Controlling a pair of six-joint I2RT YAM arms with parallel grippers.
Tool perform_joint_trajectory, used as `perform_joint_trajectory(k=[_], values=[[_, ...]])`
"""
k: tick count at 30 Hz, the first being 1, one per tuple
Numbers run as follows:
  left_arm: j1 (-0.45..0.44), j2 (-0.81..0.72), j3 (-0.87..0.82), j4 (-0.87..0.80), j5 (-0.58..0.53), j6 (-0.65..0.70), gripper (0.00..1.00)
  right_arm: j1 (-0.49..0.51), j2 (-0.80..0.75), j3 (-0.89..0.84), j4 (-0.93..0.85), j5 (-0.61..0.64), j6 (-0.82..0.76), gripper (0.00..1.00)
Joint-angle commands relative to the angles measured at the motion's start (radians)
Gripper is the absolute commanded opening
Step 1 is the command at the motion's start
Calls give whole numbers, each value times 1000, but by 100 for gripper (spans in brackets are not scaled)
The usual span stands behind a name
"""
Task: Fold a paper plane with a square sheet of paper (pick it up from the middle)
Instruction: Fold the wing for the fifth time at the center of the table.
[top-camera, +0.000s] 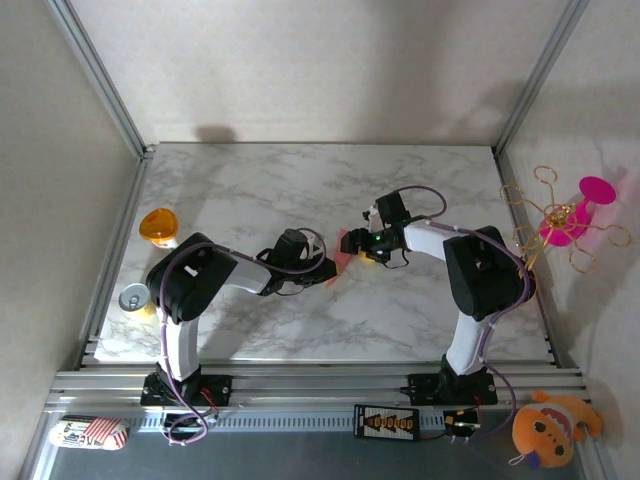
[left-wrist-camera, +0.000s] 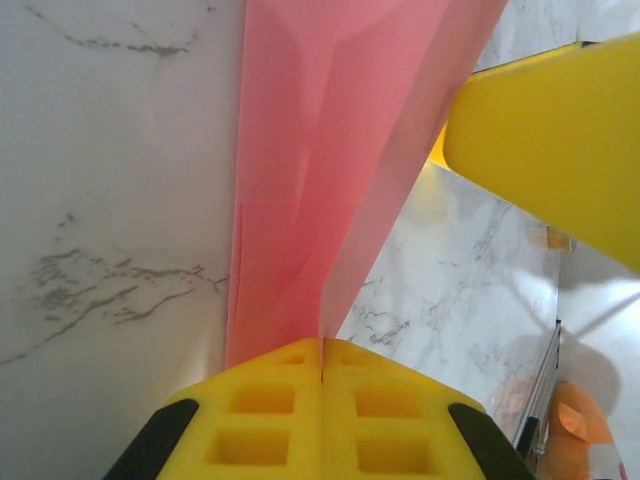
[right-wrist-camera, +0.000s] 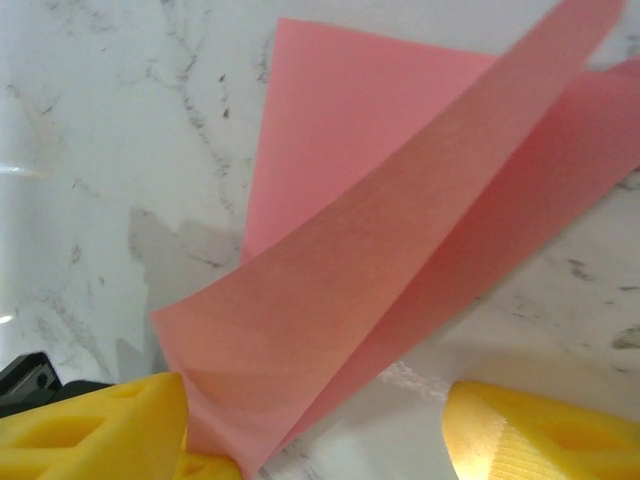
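Jaws of the left gripper (left-wrist-camera: 322, 352) are pressed together, pinching the salmon-pink sheet of paper (left-wrist-camera: 320, 160) at one end. The sheet runs up from them in folded layers. Jaws of the right gripper (right-wrist-camera: 315, 415) are spread with a lifted flap of the sheet between them, its lower corner against one jaw. Another layer lies flat on the marble tabletop (right-wrist-camera: 100, 150). Top view: both grippers meet mid-tabletop, sheet between them. Orange disc (top-camera: 158, 224) and can (top-camera: 134, 298) sit at the left edge, well apart from the sheet.
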Motion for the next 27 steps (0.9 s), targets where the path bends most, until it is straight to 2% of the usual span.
perform_joint_trajectory(k=[1,6,14,27], values=[[8,19,-18,8,13,-11,0,-22,139,-24,-37,304,-13,68],[8,10,-23,10,2,-11,2,-3,178,2,-77,373,18,66],[6,-44,-48,6,-47,0,21,17,211,15,-108,436,56,65],[-44,-106,-23,-101,-136,151,29,22,236,28,-134,456,71,63]])
